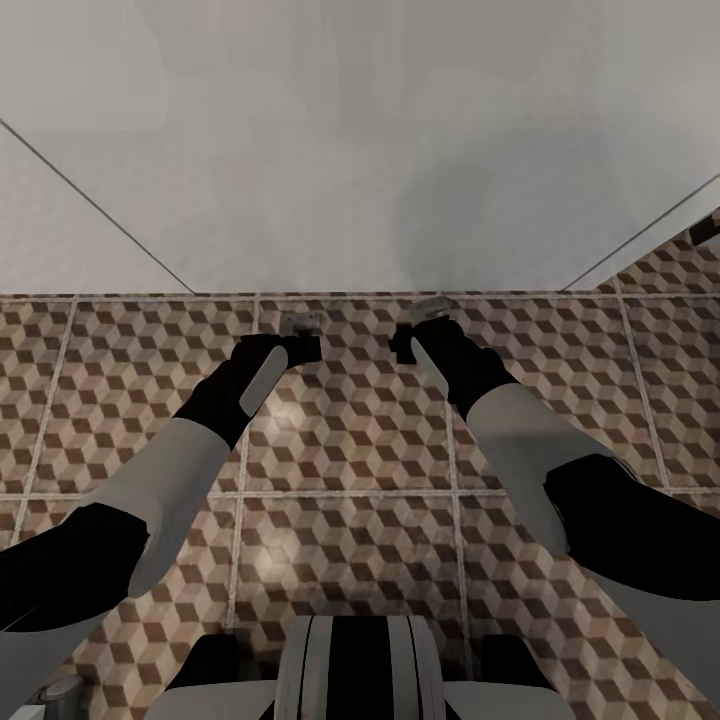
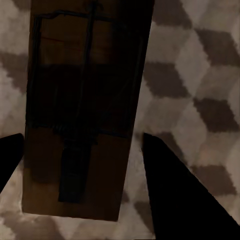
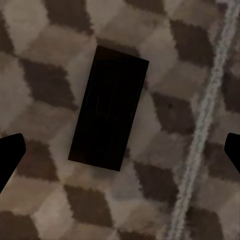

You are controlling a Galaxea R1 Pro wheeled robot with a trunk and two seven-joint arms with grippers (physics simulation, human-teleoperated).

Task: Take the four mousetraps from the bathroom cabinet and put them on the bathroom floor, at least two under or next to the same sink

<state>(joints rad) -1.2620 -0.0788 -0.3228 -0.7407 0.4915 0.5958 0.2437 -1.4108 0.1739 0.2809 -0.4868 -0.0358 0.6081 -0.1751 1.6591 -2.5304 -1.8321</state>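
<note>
Judging by how things lie, set-down step in hand: two of the four mousetraps brought low over the cube-patterned brown, beige and grey tiled bathroom floor (image 1: 350, 450), close to the plain white wall (image 1: 300, 200) at its far edge.

Left tool (image 1: 303, 338) held just short of that wall, with one flat brown wooden mousetrap with dark metal wire (image 2: 85, 100) lengthwise between its black fingers (image 2: 175, 195). Fingers close along both long edges of the slab, one nearly touching. Cannot tell whether pinching it or just let go, nor whether the slab already rests on the tiles.

Right tool (image 1: 405, 345) also near the white wall, spread wide, its fingertips (image 3: 10, 155) well apart at either side of the wrist view. Below it, a second dark rectangular mousetrap (image 3: 109, 107), flat on the tiles and touched by neither finger; probably placed. Pale grout line (image 3: 200, 130) running beside that trap, apart from it.

Next, probably: confirm the left slab sits flat on the floor, part the left fingers fully, then lift both arms straight up so as not to drag either trap. Afterwards, back to the cabinet for whatever traps remain. Cannot tell from here whether this spot by the wall counts as under or beside the sink; worth checking before leaving.
</note>
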